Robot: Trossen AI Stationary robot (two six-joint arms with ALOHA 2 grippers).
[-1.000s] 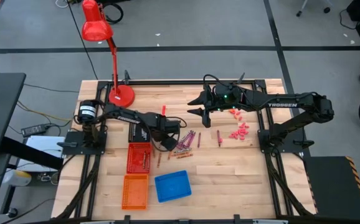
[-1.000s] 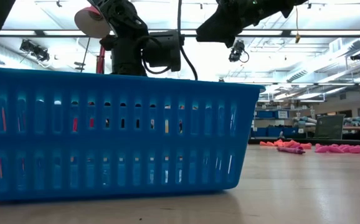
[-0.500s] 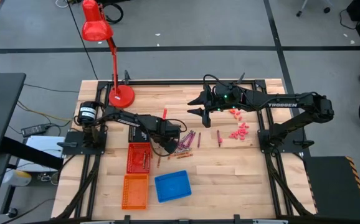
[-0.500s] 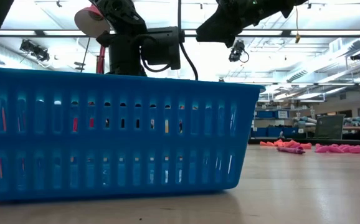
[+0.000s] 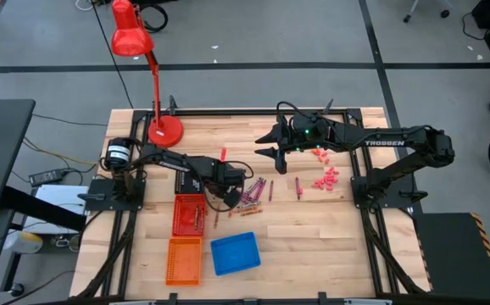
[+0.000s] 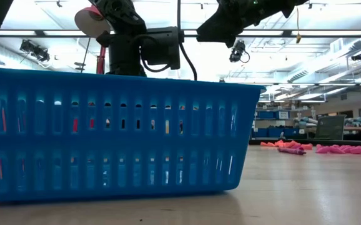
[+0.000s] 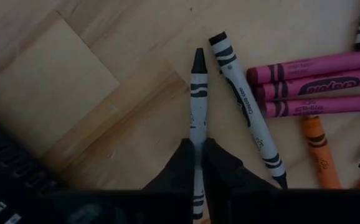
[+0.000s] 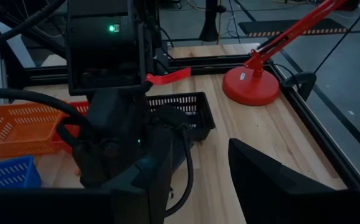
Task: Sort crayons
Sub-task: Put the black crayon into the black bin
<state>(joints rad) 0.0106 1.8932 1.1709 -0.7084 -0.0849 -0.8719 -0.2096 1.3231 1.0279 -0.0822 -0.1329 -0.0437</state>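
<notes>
My left gripper (image 7: 198, 155) is down on the table (image 5: 313, 229), clenched on a grey-silver crayon (image 7: 197, 93). The crayon runs out between my two fingers (image 7: 180, 165) with its dark tip pointing away from me. A second grey-silver crayon (image 7: 245, 106) lies just beside it at a slant, apart from my fingers. Next to that lie three magenta crayons (image 7: 317, 84) side by side, with an orange crayon (image 7: 317, 146) below them.

In the high view, the loose crayons (image 5: 253, 193) lie in a cluster near the table's middle, just right of my left gripper (image 5: 226, 196). One more crayon (image 5: 297, 187) lies apart to the right. Pink chunky bits (image 5: 325, 180) are scattered farther right.

My right gripper (image 5: 268, 144) hangs above the table behind the cluster, fingers (image 8: 261, 171) partly open and grasping nothing.

Surface: pale wooden planks in a dark metal frame. On it stand a red basket (image 5: 189, 214), an orange basket (image 5: 184, 260), a blue basket (image 5: 235, 253), a black basket (image 8: 186, 112) and a red desk lamp (image 5: 164, 129).

Room: grey floor with dark lines around the table. The low view shows ceiling lights and shelving far behind the blue basket (image 6: 118, 134).
</notes>
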